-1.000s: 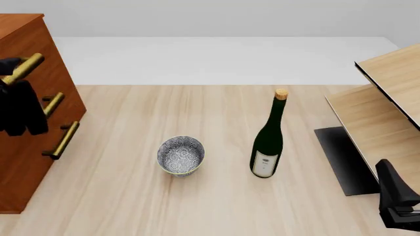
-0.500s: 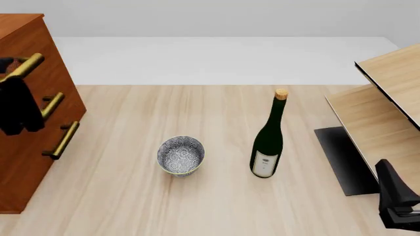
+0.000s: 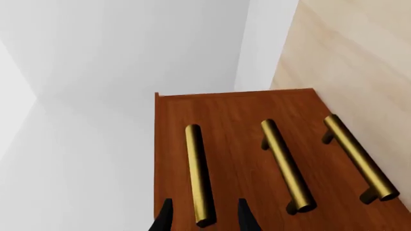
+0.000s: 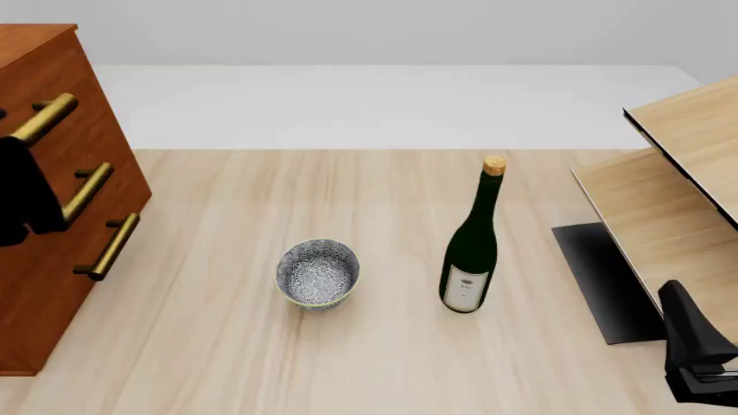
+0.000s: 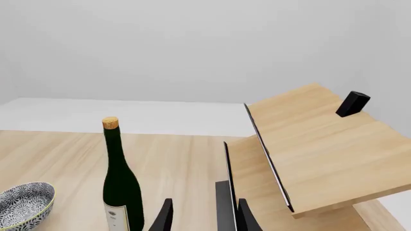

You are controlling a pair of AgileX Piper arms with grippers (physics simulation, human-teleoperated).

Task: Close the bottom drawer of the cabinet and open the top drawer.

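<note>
Left end effector (image 3: 203,219) spread open, fingertips either side of the near end of the top drawer's (image 3: 172,159) brass handle (image 3: 198,173), not closed on it; the cabinet (image 4: 52,225) directly ahead of it, all three fronts flush, bottom drawer (image 3: 314,144) farthest across from the fingers. Right end effector (image 5: 203,216) open and empty, bottle (image 5: 120,183) and patterned bowl (image 5: 24,202) on the bench (image 4: 381,346) off to one side, pale shelf unit (image 5: 308,154) to the other.
</note>
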